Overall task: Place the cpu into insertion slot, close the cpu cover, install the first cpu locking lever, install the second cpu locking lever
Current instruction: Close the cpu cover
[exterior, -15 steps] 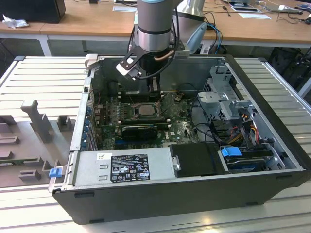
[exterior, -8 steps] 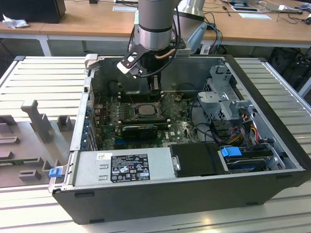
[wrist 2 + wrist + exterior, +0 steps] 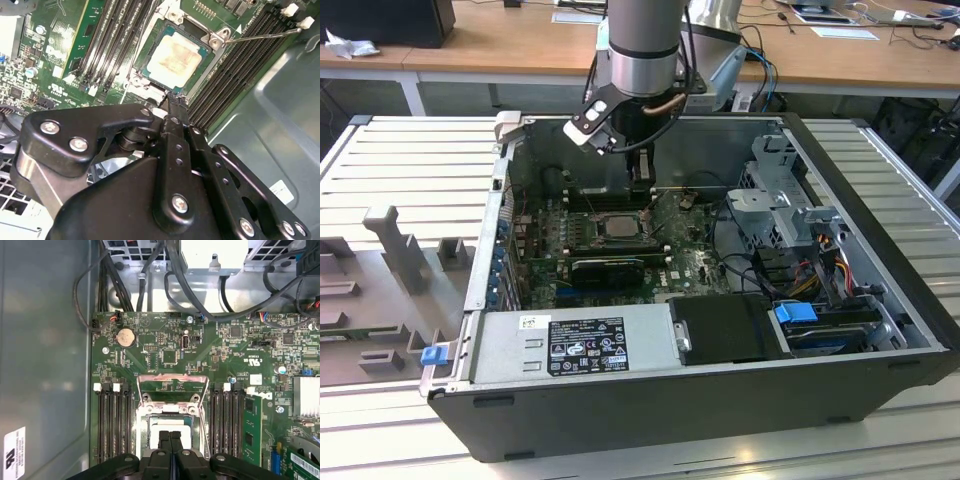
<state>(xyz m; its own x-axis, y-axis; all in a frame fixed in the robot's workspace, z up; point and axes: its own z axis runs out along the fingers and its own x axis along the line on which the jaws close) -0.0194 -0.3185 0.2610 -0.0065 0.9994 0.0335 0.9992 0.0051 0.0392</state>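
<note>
One arm here, reaching down into an open computer case (image 3: 720, 400) that lies on its side on a ribbed metal tabletop (image 3: 400, 160). The gripper (image 3: 642, 178) hangs right over the motherboard, and in both wrist views its fingers (image 3: 164, 441) are pressed together with nothing between them, as far as I can see. Their tips sit at the near edge of the insertion slot (image 3: 139, 86), just beside the chip, though I can't tell if they actually touch the frame.

The cpu (image 3: 175, 57) is already lying flat in the socket, pale metal face up. In the exterior view it's the light square (image 3: 617, 226) in the middle of the board.

The cpu cover (image 3: 172, 384) isn't down. In the first wrist view it stands swung up off the socket, with green board showing through its window. One thin locking lever (image 3: 262, 34) sticks out loose across the memory slots (image 3: 115, 420), not hooked down.

A coin battery (image 3: 125, 337) sits further up the board, and a grey power supply (image 3: 570, 345) fills the case's near side.
</note>
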